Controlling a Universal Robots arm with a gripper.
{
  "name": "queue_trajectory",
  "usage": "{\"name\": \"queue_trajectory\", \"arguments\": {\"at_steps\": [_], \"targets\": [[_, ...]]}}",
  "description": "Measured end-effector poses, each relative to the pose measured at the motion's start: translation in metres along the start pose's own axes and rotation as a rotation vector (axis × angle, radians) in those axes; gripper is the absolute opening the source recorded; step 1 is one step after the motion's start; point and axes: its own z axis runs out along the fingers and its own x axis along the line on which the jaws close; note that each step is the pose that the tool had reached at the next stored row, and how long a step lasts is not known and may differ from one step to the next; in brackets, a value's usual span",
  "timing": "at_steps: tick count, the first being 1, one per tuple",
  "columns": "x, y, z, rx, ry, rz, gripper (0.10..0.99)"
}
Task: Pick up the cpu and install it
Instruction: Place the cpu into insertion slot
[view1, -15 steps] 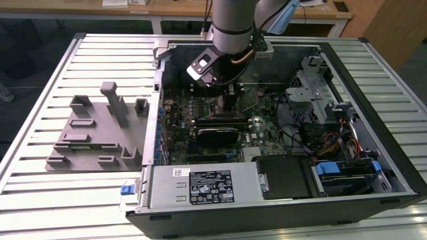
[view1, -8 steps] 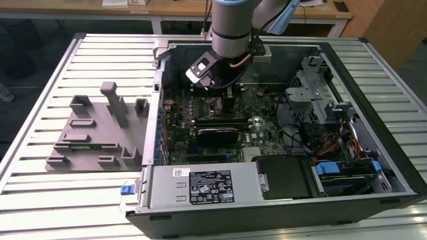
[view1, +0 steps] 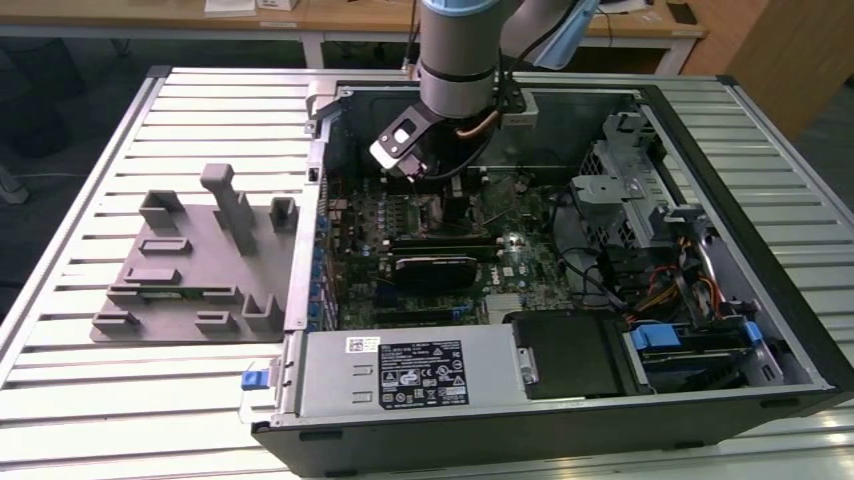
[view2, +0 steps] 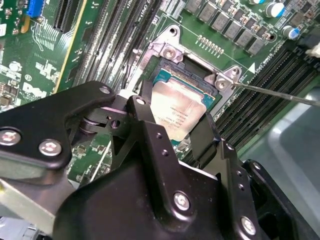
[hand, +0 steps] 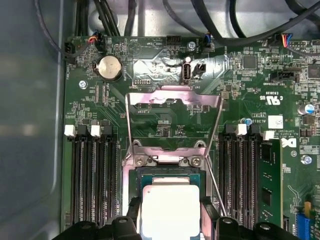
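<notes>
Reaches down from twelve o'clock of the exterior view as a grey arm (view1: 457, 60), into an open computer case (view1: 747, 300) lying on a slatted metal table (view1: 80, 400). Ends in a black gripper (view1: 424, 168) low over the green motherboard (view1: 527, 235), toward eleven o'clock of the board's visible area.

Grasps the cpu (view2: 181, 111), as seen in the second wrist view. Clenched with black fingers (view2: 204, 137) on two opposite edges of the chip, no gap to be seen at either one. Lies flat there, silver top up, inside the metal socket frame (view2: 170, 52). Impossible to tell whether fully seated or held just above the contacts.

In the first wrist view, the same cpu (hand: 169, 205) between the same fingertips. Beyond it, a hinged load plate (hand: 172, 100) standing open, tilted up off the board. On both sides of the socket, rows of black memory slots (hand: 92, 175). From one corner of the socket, a thin lever rod (view2: 272, 93) slanting away.

Back in the exterior view: at nine o'clock of the case, a grey plastic fixture (view1: 200, 265) on the table, well apart from the gripper. At six o'clock of the gripper, a black block (view1: 434, 268) on the board. At the six o'clock end of the case, a grey power supply (view1: 400, 372). At three o'clock, a drive cage (view1: 627, 190) with loose cables near it.
</notes>
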Motion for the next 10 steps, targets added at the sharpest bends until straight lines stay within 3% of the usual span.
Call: {"name": "queue_trajectory", "arguments": {"at_steps": [9,10], "targets": [[-0.0001,-0.0003,0.0058,0.0,0.0001,0.0,0.545],[-0.0001,-0.0005,0.0095,0.0,0.0,0.0,0.545]]}}
